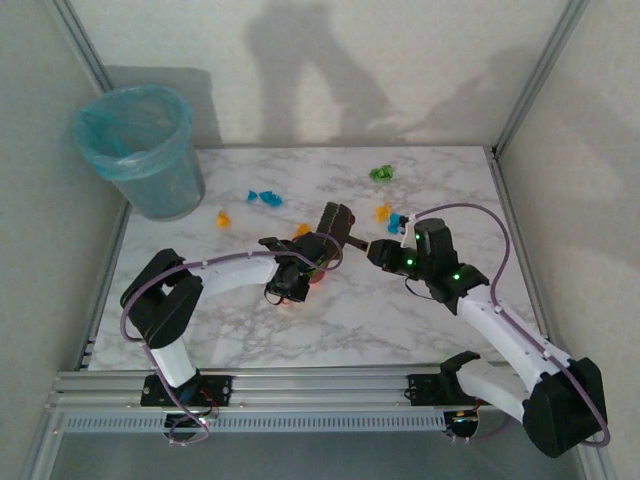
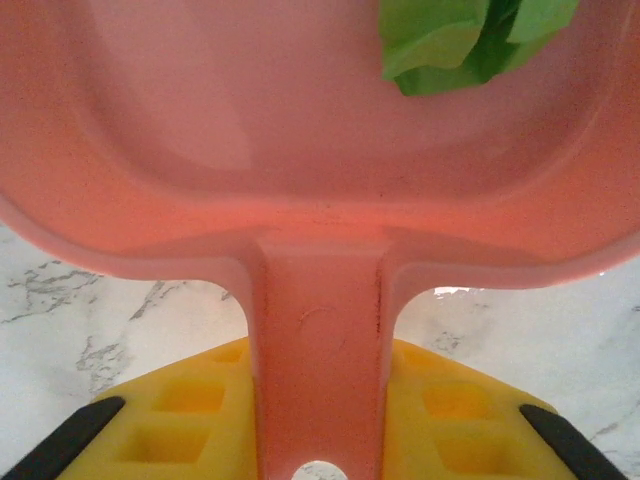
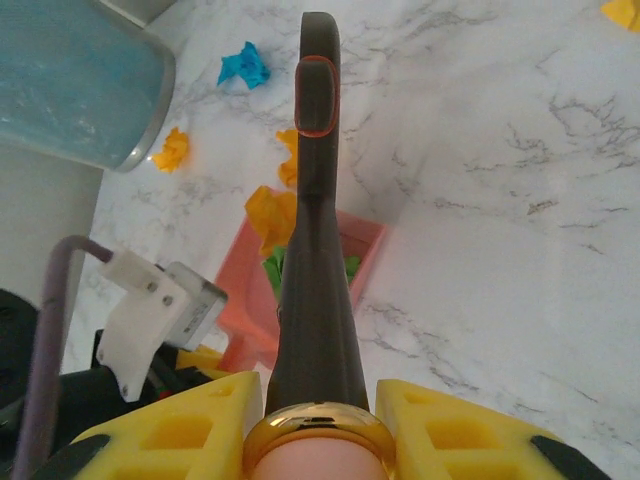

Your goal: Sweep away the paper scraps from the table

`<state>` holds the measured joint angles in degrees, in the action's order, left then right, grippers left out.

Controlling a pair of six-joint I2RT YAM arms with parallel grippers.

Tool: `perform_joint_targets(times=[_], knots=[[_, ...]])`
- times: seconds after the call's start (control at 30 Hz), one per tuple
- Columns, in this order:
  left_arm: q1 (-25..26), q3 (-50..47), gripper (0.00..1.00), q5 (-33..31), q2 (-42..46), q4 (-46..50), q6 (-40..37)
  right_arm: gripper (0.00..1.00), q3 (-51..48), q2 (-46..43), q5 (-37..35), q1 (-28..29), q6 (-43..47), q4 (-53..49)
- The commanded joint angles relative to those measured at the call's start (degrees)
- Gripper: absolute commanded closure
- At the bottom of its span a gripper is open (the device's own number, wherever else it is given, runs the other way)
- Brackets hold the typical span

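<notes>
My left gripper (image 1: 292, 282) (image 2: 320, 435) is shut on the handle of a pink dustpan (image 2: 320, 340) (image 3: 362, 248), which sits mid-table. A green scrap (image 2: 450, 40) lies in its pan, and in the right wrist view an orange scrap (image 3: 268, 212) sits at the pan too. My right gripper (image 1: 381, 252) (image 3: 318, 440) is shut on a dark brush (image 3: 315, 260), whose head (image 1: 335, 220) hangs just beyond the pan. Loose paper scraps lie on the marble table (image 1: 350, 320): green (image 1: 381, 173), blue (image 1: 265, 197), orange (image 1: 224, 218), and an orange and blue pair (image 1: 390, 216).
A bin (image 1: 140, 150) with a blue liner stands at the table's far left corner. Aluminium rails (image 1: 300, 385) run along the near edge between the arm bases. Grey walls close in the table on three sides.
</notes>
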<state>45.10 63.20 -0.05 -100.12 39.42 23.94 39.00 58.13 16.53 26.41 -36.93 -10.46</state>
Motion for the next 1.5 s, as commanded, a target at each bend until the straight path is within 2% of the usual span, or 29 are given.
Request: perform_joint_targets(times=[0.0, 0.13, 0.27, 0.4, 0.67, 0.77, 1.07, 1.3, 1.47], knots=[[-0.8, -1.0, 1.00, -1.2, 1.0, 0.8, -0.9, 1.00, 1.9, -2.3, -1.6, 0.2, -0.6, -0.6], [-1.0, -0.6, 1.00, -0.8, 1.0, 1.1, -0.3, 1.00, 5.2, -2.7, -11.8, -0.2, -3.2, -3.0], [-0.9, 0.2, 1.00, -1.2, 1.1, 2.0, 1.5, 1.00, 11.7, 4.9, -17.4, -0.5, -3.7, 0.5], [-0.6, 0.6, 1.00, -3.2, 1.5, 4.3, 4.7, 1.00, 19.7, 16.8, -13.8, -1.0, -3.0, 1.6], [0.8, 0.7, 1.00, -4.9, 6.4, 1.4, 11.0, 1.00, 30.4, 30.2, -4.7, -1.2, -0.5, 1.7], [0.8, 0.2, 1.00, -6.8, 6.1, 0.3, 11.9, 1.00, 30.9, 32.5, -1.5, -1.2, -0.8, 3.7], [0.5, -4.7, 1.00, -2.0, 4.6, -1.0, 10.2, 1.00, 33.0, 36.4, -0.1, -1.2, 0.6, 2.7], [-2.3, -6.6, 1.00, 2.8, 6.0, -1.7, 8.7, 1.00, 32.8, 36.8, 1.2, -1.0, -0.1, 2.4], [-3.1, -6.9, 1.00, 3.8, 4.8, -2.5, 8.1, 1.00, 32.4, 37.1, 0.9, -0.2, -0.9, 0.9]])
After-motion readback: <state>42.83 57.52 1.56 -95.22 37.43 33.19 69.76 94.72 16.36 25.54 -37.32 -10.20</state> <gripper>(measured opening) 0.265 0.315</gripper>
